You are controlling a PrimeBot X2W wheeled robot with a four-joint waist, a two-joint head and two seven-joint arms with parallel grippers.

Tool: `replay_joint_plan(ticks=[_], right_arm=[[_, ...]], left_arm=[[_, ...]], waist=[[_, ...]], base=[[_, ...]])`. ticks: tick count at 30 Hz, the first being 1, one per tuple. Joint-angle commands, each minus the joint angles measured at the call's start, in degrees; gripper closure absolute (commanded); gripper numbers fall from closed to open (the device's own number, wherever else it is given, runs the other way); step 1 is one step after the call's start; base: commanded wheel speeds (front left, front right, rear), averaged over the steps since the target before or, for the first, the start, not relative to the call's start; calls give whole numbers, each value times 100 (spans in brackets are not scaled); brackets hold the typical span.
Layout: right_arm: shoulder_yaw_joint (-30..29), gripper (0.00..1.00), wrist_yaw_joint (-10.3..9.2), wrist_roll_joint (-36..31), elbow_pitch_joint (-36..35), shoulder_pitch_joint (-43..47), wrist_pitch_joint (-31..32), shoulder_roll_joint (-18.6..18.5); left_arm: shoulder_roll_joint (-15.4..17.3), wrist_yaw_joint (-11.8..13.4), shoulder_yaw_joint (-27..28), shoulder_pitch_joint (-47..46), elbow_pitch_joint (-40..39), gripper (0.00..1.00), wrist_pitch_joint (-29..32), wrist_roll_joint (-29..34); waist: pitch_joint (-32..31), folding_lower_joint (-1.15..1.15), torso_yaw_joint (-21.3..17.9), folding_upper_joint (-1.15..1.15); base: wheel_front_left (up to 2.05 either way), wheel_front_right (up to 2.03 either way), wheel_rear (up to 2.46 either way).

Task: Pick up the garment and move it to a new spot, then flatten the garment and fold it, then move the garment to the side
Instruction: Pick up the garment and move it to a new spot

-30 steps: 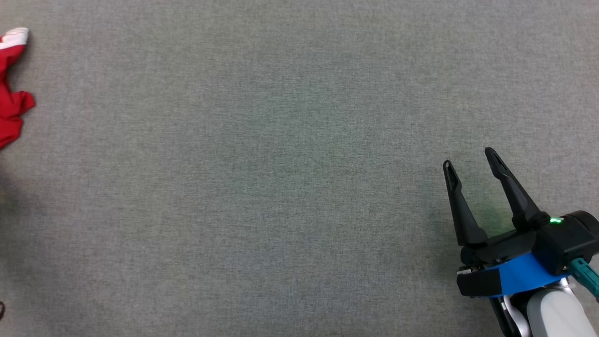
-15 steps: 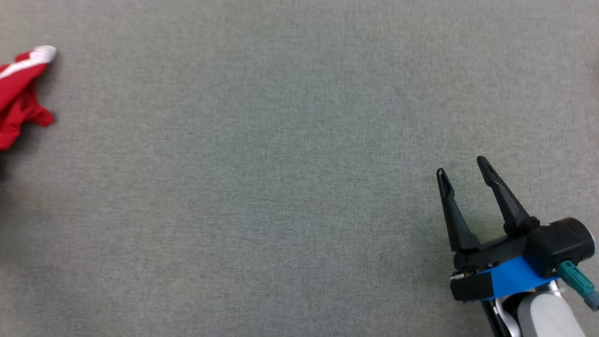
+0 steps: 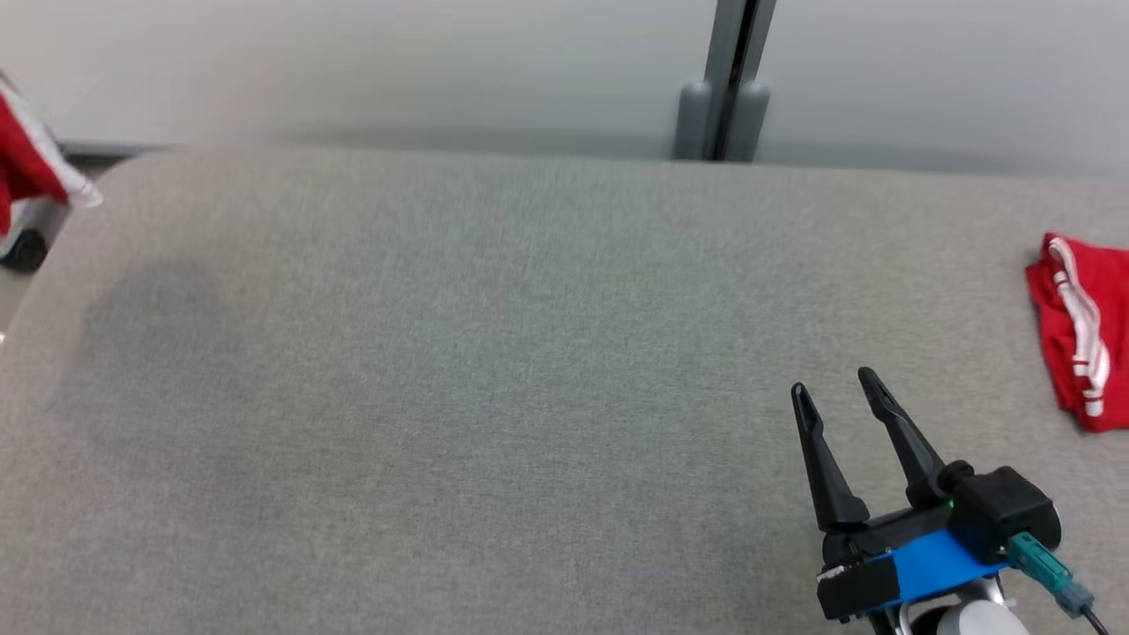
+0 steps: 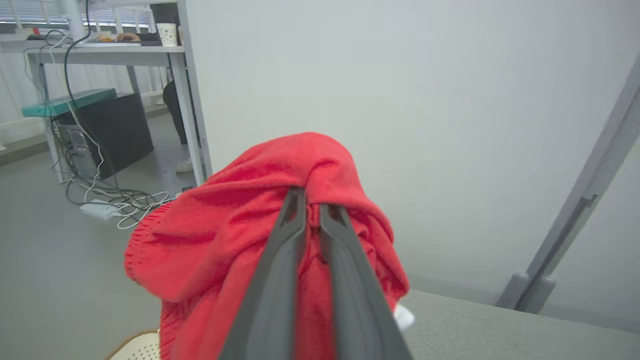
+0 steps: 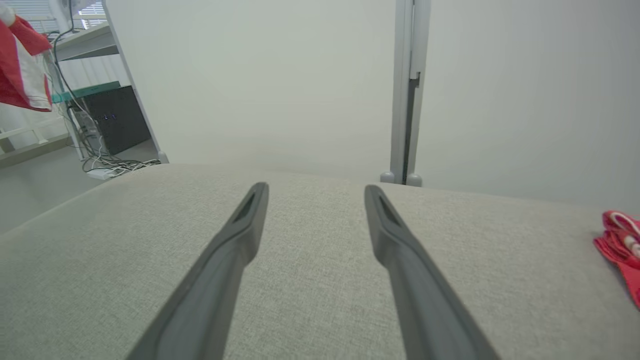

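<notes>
One red knit garment (image 4: pixel 225 240) hangs pinched in our closed left gripper (image 4: pixel 311 200), off the left edge of the grey fabric surface (image 3: pixel 441 353). We should carry it high toward the centre; our right gripper (image 3: pixel 831 384) stands open near the front right corner.

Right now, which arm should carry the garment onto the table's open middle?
Left. The left gripper is shut on the red garment, held up beside the grey table's left end. The right gripper hovers open and empty over the table's right part, near a second red garment lying there.
</notes>
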Motion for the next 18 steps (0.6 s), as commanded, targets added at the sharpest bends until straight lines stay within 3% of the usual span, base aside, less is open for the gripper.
replay_joint_plan(ticks=[1, 5, 11, 18], right_arm=[[-73, 0, 1, 25, 33, 84, -55, 23], [-141, 0, 1, 40, 62, 163, -75, 66], [-212, 0, 1, 11, 19, 278, -60, 94], [-153, 0, 1, 36, -58, 289, 33, 100]], left_arm=[[-74, -26, -143, -122, -224, 100, 105, -5], [-244, -51, -406, -259, -726, 100, 316, -88], [-821, -62, -959, -139, -1724, 100, 674, -359], [-1382, -71, -1661, 301, -2147, 100, 876, -611]], waist=[[-344, 2, -291, 2], [-530, 2, -431, 2], [-716, 2, -761, 2], [-736, 2, -1229, 2]], base=[[0, 0, 0], [0, 0, 0], [0, 0, 0], [0, 0, 0]])
